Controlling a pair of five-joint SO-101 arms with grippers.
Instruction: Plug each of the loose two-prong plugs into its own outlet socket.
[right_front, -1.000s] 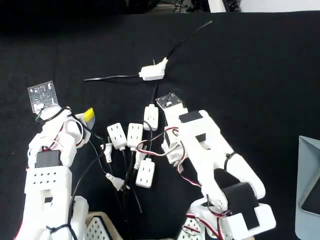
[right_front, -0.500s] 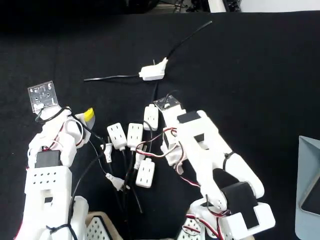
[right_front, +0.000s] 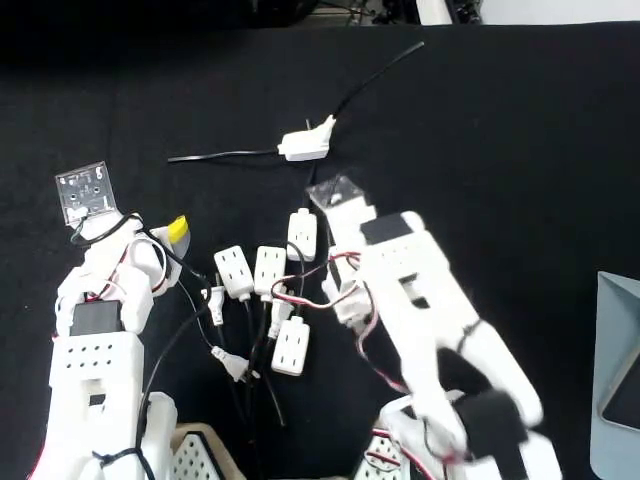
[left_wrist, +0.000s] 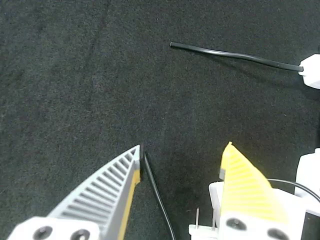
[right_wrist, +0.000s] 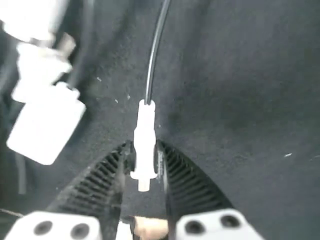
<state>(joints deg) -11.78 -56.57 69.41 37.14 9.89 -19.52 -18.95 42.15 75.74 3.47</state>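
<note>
Right gripper (right_wrist: 144, 147) clamped on plug (right_wrist: 145, 120).
Plug sits between the jaws, cord (right_wrist: 155, 55) running out past the tips; left gripper (left_wrist: 184, 146) wide open, empty.

Black table (right_front: 520, 130) under sockets (right_front: 268, 268), plugs (right_front: 229, 364), cords (right_front: 220, 155)

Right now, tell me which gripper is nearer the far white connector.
Left, by a little. The right gripper, shut on a white plug, sits well short of the white connector; the left gripper, open, is slightly nearer to it.

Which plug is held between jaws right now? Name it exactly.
The slim white plug on the black cord, clamped in the right gripper; the other loose plugs lie free on the table.
</note>
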